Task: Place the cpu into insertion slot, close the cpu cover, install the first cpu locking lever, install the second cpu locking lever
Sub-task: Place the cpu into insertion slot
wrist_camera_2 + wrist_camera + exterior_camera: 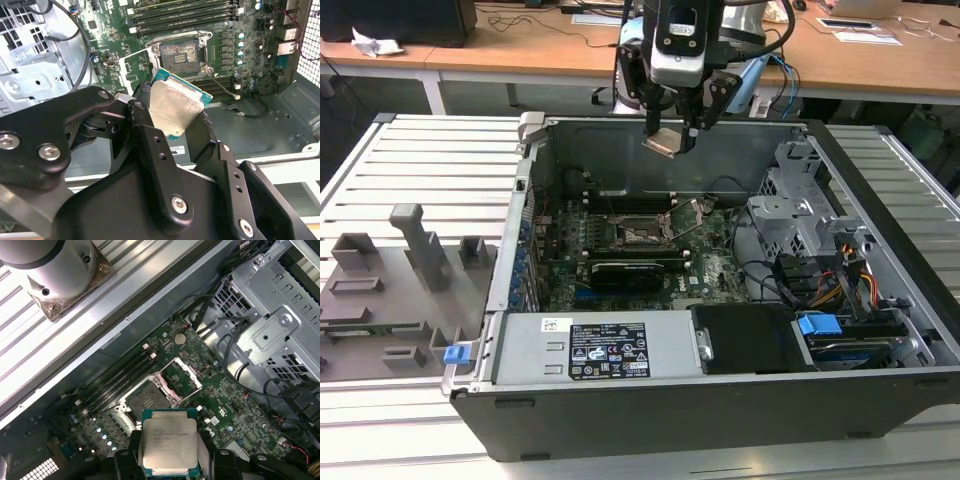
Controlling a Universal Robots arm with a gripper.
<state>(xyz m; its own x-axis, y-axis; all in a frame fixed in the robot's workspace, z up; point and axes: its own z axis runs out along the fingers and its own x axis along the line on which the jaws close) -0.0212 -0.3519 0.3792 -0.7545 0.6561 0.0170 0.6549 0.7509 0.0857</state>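
The cpu is clamped between the black fingers of the gripper, which are closed on two of its opposite edges. In the second wrist view it is held at a tilt, its silvery face turned partly sideways rather than lying flat. Beyond it, in the first wrist view, the insertion slot lies bare on the green circuit board. The cpu cover is swung open just beside the slot. Nothing has yet been seated.

Two risks can be judged from this. If the cpu is lowered while tilted, one corner would meet the socket first, and the contacts could be bent or the cpu left cocked on the frame. If the descent is offset toward the raised cover, an edge of the cpu could be caught on it.

The height of the carry is given by the exterior view. There the cpu and gripper hang in the upper middle of the frame, about level with the top of the far wall of the case and well above the board. The tilt is best read in the second wrist view. In the first wrist view the cpu is seen almost square-on with the slot behind it, so sideways alignment can be compared there.
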